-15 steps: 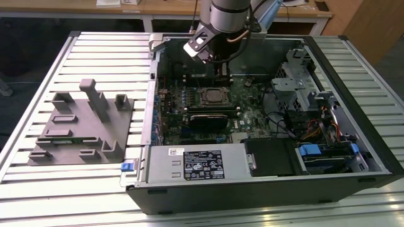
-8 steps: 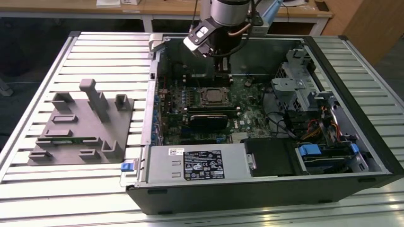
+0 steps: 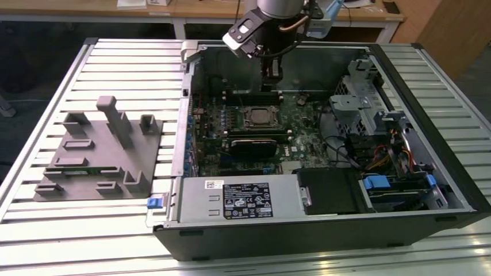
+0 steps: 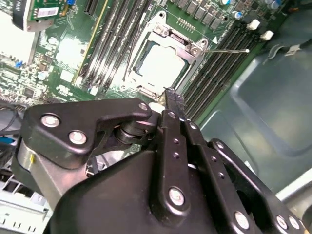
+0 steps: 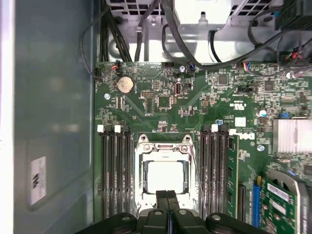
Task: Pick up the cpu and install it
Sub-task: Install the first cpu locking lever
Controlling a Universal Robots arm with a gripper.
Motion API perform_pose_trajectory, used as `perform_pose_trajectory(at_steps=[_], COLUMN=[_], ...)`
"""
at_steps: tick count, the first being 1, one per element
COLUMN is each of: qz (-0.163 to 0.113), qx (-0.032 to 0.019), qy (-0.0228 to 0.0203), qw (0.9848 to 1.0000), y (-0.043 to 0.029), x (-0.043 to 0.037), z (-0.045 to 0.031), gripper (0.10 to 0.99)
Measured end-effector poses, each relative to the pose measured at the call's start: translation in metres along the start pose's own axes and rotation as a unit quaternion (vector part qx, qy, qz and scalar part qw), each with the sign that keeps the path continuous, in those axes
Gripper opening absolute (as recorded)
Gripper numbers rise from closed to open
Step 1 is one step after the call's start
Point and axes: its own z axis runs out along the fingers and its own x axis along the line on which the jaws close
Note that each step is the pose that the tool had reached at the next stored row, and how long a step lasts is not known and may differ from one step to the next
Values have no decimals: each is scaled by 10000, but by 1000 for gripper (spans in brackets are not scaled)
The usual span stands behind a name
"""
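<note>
The pincer [image 5: 168, 199] hangs closed and empty, its two black fingers [image 4: 174, 105] pressed together, inside the open computer case [image 3: 429, 86]. In both wrist views the fingertips sit just beside the near edge of the socket frame [image 5: 164, 146] on the green motherboard [image 5: 195, 102]. Just past the tips lies the cpu [image 5: 167, 176], its pale silver top flat within that frame, apart from the fingers. Black memory slots [image 5: 114, 170] run along either side of the pincer. In the exterior view the pincer [image 3: 270, 77] hovers above the cpu [image 3: 259, 115], and the grey fixture [image 3: 100, 152] rests well off toward that view's left on the slatted tabletop [image 3: 46, 230].
</note>
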Motion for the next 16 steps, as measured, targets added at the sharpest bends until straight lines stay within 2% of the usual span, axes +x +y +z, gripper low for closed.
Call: perform_pose_trajectory(at_steps=[5, 9, 12, 16], qz=[-4, -319, -554, -900], qx=[-1, 7, 13, 21], qy=[1, -2, -4, -6], qw=[10000, 9995, 9985, 9959], y=[-1, -2, -1, -1], x=[0, 0, 0, 0], z=[-10, -9, -8, -8], gripper=[106, 106, 106, 106])
